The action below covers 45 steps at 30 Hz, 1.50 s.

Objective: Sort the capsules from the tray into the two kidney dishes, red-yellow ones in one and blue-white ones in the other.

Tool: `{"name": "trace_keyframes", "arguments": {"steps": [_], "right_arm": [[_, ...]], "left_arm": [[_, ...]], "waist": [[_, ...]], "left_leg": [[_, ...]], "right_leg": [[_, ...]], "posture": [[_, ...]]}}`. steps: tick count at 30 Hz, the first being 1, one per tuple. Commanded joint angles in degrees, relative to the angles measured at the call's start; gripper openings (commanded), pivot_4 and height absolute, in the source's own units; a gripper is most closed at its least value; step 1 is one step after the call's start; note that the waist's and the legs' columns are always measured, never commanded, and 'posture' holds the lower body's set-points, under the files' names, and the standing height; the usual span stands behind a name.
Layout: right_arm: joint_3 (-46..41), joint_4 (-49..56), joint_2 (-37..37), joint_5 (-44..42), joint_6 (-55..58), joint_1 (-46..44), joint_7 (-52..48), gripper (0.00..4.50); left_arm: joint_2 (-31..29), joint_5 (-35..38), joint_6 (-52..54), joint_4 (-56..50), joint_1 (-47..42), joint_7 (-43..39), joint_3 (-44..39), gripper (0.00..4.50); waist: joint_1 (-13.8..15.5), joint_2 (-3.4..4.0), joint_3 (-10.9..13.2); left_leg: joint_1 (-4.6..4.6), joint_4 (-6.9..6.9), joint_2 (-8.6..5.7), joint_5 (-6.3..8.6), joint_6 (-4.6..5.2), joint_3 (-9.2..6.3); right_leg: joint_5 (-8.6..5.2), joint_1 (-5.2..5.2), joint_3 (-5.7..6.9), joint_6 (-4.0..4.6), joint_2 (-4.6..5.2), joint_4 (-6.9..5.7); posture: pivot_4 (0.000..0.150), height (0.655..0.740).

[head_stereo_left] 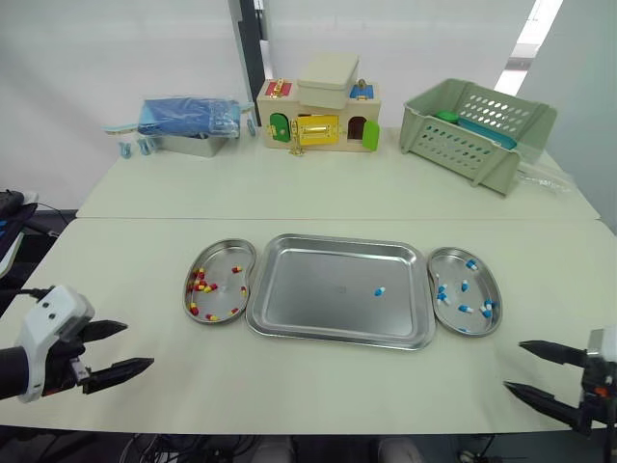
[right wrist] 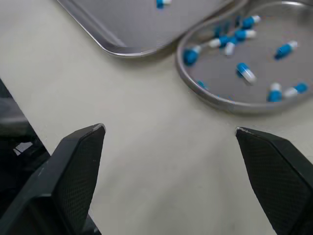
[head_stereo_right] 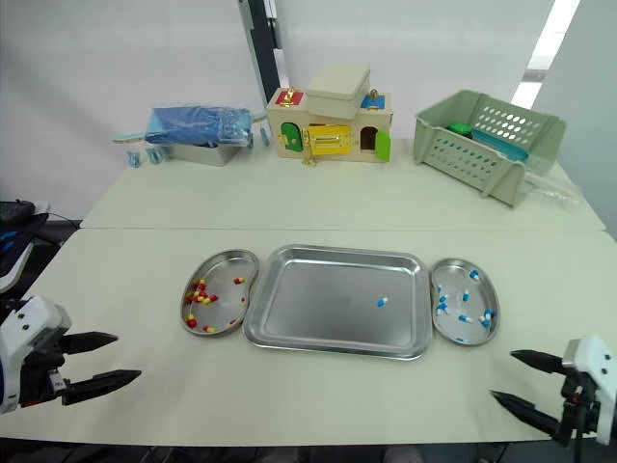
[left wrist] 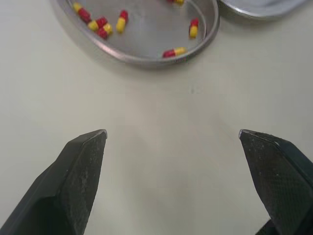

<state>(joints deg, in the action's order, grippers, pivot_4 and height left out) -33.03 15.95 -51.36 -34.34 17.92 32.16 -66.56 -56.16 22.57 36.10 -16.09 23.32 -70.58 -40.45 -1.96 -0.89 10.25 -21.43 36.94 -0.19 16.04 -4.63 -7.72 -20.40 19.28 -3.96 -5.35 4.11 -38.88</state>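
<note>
Two claws low over the near edge of the table (head_stereo_left: 318, 198), one at each side. Far left: left claw (head_stereo_left: 139, 346), black fingers spread wide, pointing inward. Holds nothing. Just ahead of it and further in: left kidney dish (head_stereo_left: 224, 258), right up against the tray's left rim. Holds a scatter of red-yellow capsules (head_stereo_left: 201, 283), most toward the outer side. Middle: steel tray (head_stereo_left: 318, 289), lying flat, with a lone blue-white capsule (head_stereo_left: 379, 290) on its floor. Lies right of centre, well apart from every rim. Right of the tray, hard against its rim: right kidney dish (head_stereo_left: 479, 286), with a handful of blue-white capsules (head_stereo_left: 465, 309) spread across it. Dishes and tray in one row across the table's front half. Far right: right claw (head_stereo_left: 513, 366), fingers likewise wide apart. Grips nothing; near the dish's front edge, not touching it. Along the back of the table, left to right: blue bundle (head_stereo_left: 188, 116) on a metal box (head_stereo_left: 193, 145), toy house (head_stereo_left: 321, 121) with coloured doors, pale green basket (head_stereo_left: 482, 145) with slotted walls.
</note>
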Motion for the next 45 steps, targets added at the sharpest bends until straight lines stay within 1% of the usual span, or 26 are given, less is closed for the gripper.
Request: {"name": "trace_keyframes", "arguments": {"steps": [1, 5, 12, 19, 24, 27, 29, 32, 36, 40, 45], "right_arm": [[-1.4, -6.2, -2.0, 1.3, -1.3, -3.8, -2.2, 4.5], [0.7, -14.0, -4.3, 4.0, -3.3, -9.5, -4.7, 4.5], [3.6, -21.1, -6.4, 6.8, -5.2, -15.9, -8.0, 4.5], [5.0, -23.6, -6.9, 7.7, -5.3, -19.3, -9.8, 4.5], [4.0, -23.0, -9.0, 6.2, -1.9, -20.2, -12.6, 4.5], [4.2, -21.4, -11.0, 4.4, 1.4, -21.8, -14.6, 4.5], [4.9, -20.1, -12.6, 2.9, 4.4, -23.6, -15.7, 4.5], [5.3, -17.0, -14.4, 0.9, 8.4, -25.8, -16.9, 4.5], [7.8, -10.6, -15.4, -0.9, 12.3, -29.6, -15.4, 4.5], [13.8, -5.7, -15.8, -3.4, 20.2, -39.4, -11.1, 4.5], [22.2, -3.6, -13.4, -2.5, 20.9, -51.1, -9.9, 4.5]], "left_arm": [[2.6, 0.0, -2.2, -2.1, 3.4, 0.9, -4.3, 4.49], [7.1, -0.5, -5.1, -2.9, 8.2, 2.9, -5.2, 4.49], [9.5, 0.2, -7.0, -3.9, 11.0, 5.1, -5.9, 4.49], [11.2, 0.9, -9.7, -4.3, 11.8, 6.1, -5.0, 4.49], [16.4, 7.0, -12.7, -9.3, 8.9, 7.4, -4.1, 4.49], [19.0, 10.2, -13.7, -13.8, 8.2, 7.4, -1.4, 4.49], [20.5, 11.4, -14.8, -16.7, 8.4, 7.3, 1.8, 4.49], [22.8, 11.1, -17.2, -20.3, 10.3, 6.8, 7.6, 4.49], [24.9, 8.8, -21.7, -19.5, 9.2, 7.5, 14.5, 4.49], [27.9, 6.2, -28.7, -18.1, 6.8, 7.9, 20.7, 4.49], [31.4, 2.6, -41.7, -14.1, 7.5, 5.5, 26.6, 4.49]], "waist": [[0.0, -0.01, 0.0], [-0.3, -0.01, 0.0], [-0.2, -0.06, 0.0], [-0.1, -0.06, 0.0], [0.0, -0.05, 0.0], [0.0, -0.04, 0.0], [-0.1, -0.01, 0.0], [-0.2, 0.03, 0.0], [0.0, 0.02, 0.0], [0.0, 0.07, 0.0], [0.1, 0.06, 0.0]], "left_leg": [[0.0, 0.0, 0.0, 0.0, 0.0, 0.0], [0.02, -0.01, 0.0, 0.0, 0.0, 0.09], [0.01, 0.01, -0.01, 0.0, 0.0, 0.05], [0.0, 0.0, -0.01, 0.0, -0.01, 0.04], [0.0, 0.01, -0.01, 0.01, -0.01, 0.06], [0.0, 0.02, -0.01, 0.01, -0.01, 0.04], [0.01, 0.02, 0.0, 0.01, -0.01, 0.05], [0.01, 0.02, 0.0, 0.01, -0.01, 0.1], [0.0, 0.03, 0.0, 0.01, -0.01, 0.06], [-0.02, 0.05, -0.02, 0.0, -0.02, 0.07], [-0.13, 0.03, -0.01, 0.01, -0.02, 0.02]], "right_leg": [[0.0, 0.0, 0.0, 0.0, 0.0, 0.0], [0.0, 0.0, -0.07, 0.0, 0.02, 0.0], [0.0, -0.02, -0.03, 0.01, 0.02, 0.01], [0.0, -0.01, -0.03, 0.01, 0.02, 0.01], [0.0, -0.01, -0.04, 0.0, 0.03, 0.02], [0.0, -0.02, -0.02, 0.0, 0.03, 0.02], [0.0, -0.02, -0.03, 0.0, 0.02, 0.01], [0.0, -0.02, -0.06, 0.0, 0.02, 0.02], [0.0, -0.02, -0.03, 0.0, 0.01, 0.03], [0.01, -0.02, -0.05, -0.01, 0.02, 0.02], [0.01, 0.04, 0.02, -0.01, 0.02, 0.16]], "posture": [[0.15, 0.74], [0.15, 0.74], [0.15, 0.74], [0.15, 0.74], [0.15, 0.74], [0.15, 0.74], [0.15, 0.74], [0.15, 0.74], [0.15, 0.74], [0.15, 0.74], [0.15, 0.74]]}}
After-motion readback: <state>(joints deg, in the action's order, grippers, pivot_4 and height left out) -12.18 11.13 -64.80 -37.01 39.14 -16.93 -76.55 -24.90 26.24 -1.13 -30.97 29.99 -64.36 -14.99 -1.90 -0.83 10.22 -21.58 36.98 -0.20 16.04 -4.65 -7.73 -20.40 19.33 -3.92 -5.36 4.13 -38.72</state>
